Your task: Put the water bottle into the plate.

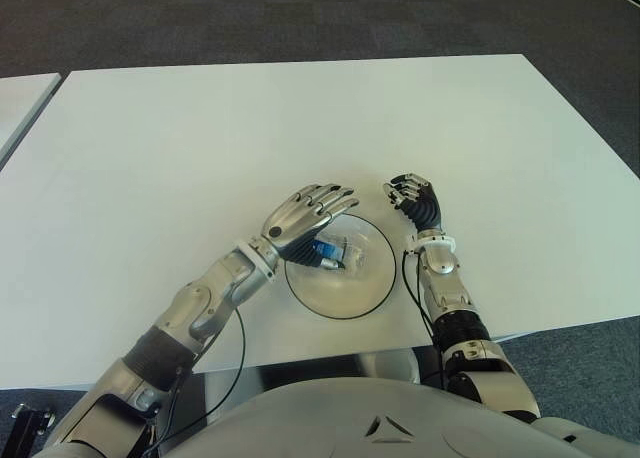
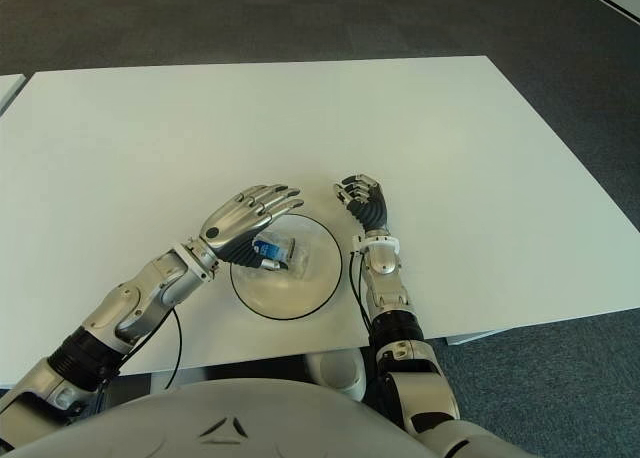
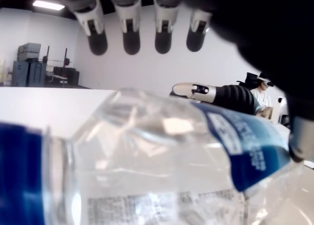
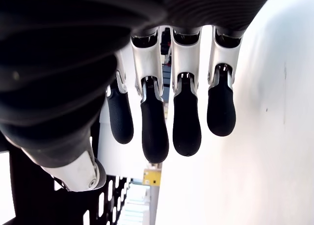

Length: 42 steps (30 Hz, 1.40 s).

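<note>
Bottle (image 1: 330,253) lying on its side in the plate (image 1: 345,298), left hand (image 1: 305,216) over it at the plate's 10 o'clock, fingers (image 3: 131,36) extended, holding nothing, right hand (image 1: 415,202) at the plate's 2 o'clock, loosely curled, empty, white table (image 1: 200,148).

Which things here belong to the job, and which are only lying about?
Belonging to the job:
- water bottle, lying in the plate
- plate
- left hand, fingers spread above the bottle

Only about:
- right hand, beside the plate on its right, holding nothing
- white table
</note>
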Motion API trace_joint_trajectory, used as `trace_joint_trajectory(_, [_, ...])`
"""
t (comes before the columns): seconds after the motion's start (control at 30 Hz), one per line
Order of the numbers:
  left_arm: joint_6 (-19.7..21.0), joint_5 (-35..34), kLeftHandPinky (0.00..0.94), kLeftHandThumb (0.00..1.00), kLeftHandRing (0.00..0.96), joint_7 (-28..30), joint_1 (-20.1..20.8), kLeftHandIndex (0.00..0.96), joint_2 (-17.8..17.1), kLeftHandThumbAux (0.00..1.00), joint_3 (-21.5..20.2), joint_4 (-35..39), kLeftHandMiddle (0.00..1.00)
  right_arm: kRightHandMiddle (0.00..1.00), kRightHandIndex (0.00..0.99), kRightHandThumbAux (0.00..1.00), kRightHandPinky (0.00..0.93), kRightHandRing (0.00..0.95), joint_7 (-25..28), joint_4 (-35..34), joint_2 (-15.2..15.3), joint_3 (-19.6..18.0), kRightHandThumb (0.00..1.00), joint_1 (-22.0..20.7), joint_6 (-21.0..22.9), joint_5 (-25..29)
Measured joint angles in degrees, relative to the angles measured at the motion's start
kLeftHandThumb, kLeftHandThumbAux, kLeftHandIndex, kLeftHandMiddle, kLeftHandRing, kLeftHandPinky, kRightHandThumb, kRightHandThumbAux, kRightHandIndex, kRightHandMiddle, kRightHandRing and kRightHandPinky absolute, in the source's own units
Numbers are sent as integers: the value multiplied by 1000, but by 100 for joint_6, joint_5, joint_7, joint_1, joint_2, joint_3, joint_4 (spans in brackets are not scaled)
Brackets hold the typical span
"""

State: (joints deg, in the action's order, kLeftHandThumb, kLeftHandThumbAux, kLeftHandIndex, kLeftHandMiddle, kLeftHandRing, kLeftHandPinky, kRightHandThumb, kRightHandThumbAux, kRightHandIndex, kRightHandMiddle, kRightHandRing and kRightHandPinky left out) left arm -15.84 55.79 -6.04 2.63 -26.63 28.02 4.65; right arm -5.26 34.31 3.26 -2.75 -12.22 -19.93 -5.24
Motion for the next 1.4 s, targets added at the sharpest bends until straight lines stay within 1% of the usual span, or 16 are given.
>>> trace_joint_trajectory(0.37, [-15, 183, 0, 36, 0, -370, -34, 0, -6, 408, -48, 21, 0, 607, 432, 729, 641, 624, -2, 0, -2, -1, 706, 0, 1, -1])
trace_joint_trajectory(0.57, [-76, 209, 0, 37, 0, -889, -99, 0, 14, 404, -121, -34, 0, 606, 432, 729, 643, 623, -5, 0, -2, 0, 706, 0, 1, -2])
trace_joint_trajectory(0.67, [-113, 103, 0, 19, 0, -1100, -143, 0, 61, 405, -241, -71, 0, 606, 432, 729, 641, 624, -7, 0, -1, 1, 706, 0, 1, -3])
trace_joint_trajectory(0.87, [-216, -714, 0, 2, 0, -1168, -310, 0, 229, 404, -610, -75, 0, 606, 433, 729, 645, 625, -6, 5, -1, 1, 706, -1, 1, -2])
trace_joint_trajectory(0.93, [-302, -1115, 0, 1, 0, -1173, -405, 0, 329, 406, -770, -117, 0, 606, 433, 729, 647, 625, -5, 8, -1, -1, 706, 0, 0, -1])
trace_joint_trajectory(1.07, [-715, -1957, 0, 0, 0, -1241, -492, 0, 550, 415, -1093, -461, 0, 605, 433, 729, 649, 626, -5, 11, -1, -2, 706, 0, 0, 0])
trace_joint_trajectory(1.23, [-1154, -2832, 0, 0, 0, -1279, -538, 0, 826, 446, -1461, -878, 0, 604, 433, 729, 649, 627, -5, 11, -2, 1, 706, -1, 0, -2])
trace_joint_trajectory(1.3, [-1349, -3203, 0, 0, 0, -1258, -509, 0, 908, 468, -1643, -1156, 0, 605, 433, 729, 647, 627, -5, 10, -5, 6, 706, -2, 1, -3])
trace_joint_trajectory(1.4, [-1488, -3673, 0, 0, 0, -1197, -374, 0, 960, 497, -1945, -1644, 0, 604, 433, 729, 643, 626, -3, 10, -6, 8, 706, -1, 1, -3])
